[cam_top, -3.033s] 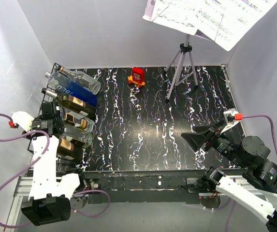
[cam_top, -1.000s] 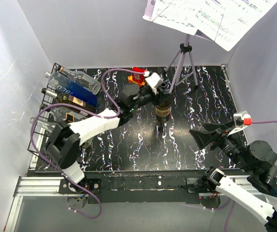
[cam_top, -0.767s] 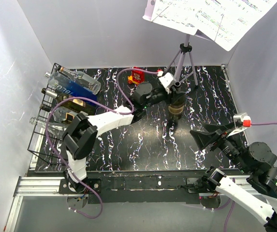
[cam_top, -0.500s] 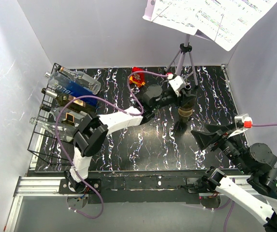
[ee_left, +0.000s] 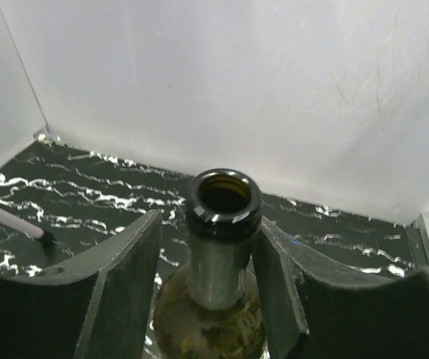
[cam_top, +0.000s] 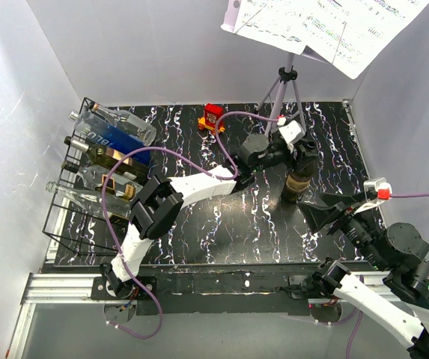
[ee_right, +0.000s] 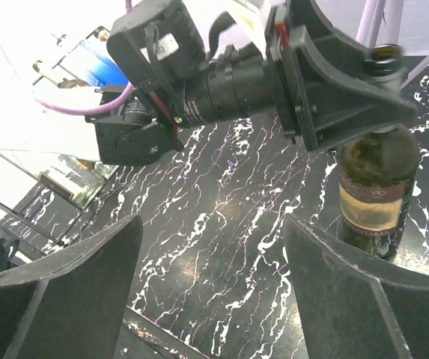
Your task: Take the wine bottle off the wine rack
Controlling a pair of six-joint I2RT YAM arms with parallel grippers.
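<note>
Black thin-wire wine rack (cam_top: 75, 221) noted at the table's left edge: one only, with open square cells. At least four bottles are seen lying in it, necks towards the left wall. Among them are one blue bottle (cam_top: 117, 137) and one dark bottle (cam_top: 109, 157). The exact count cannot be told through the wires.

One white left arm (cam_top: 199, 183) is stretched from the rack side across the black, white-veined table (cam_top: 221, 224), with one purple cable (cam_top: 233, 116) looped above it. One small red and yellow object (cam_top: 213, 117) is recorded near the back wall, apart from everything else.

Right of centre, one wine bottle (cam_top: 297, 183) stands upright, well apart from the rack. The left gripper (cam_top: 302, 155) is opening around its neck. In the left wrist view the two fingers (ee_left: 128, 277) are parted around the neck, just below the open, uncorked mouth. One label is seen on the body in the right wrist view. Whether the base touches the table cannot be told.

One grey tripod music stand (cam_top: 280, 105) is placed behind the bottle, with sheet music (cam_top: 326, 26) spread on it.

At far right, the right gripper (cam_top: 320, 209) is spread wide, nothing between its two fingers. It is pointed towards the bottle and lies near it.
</note>
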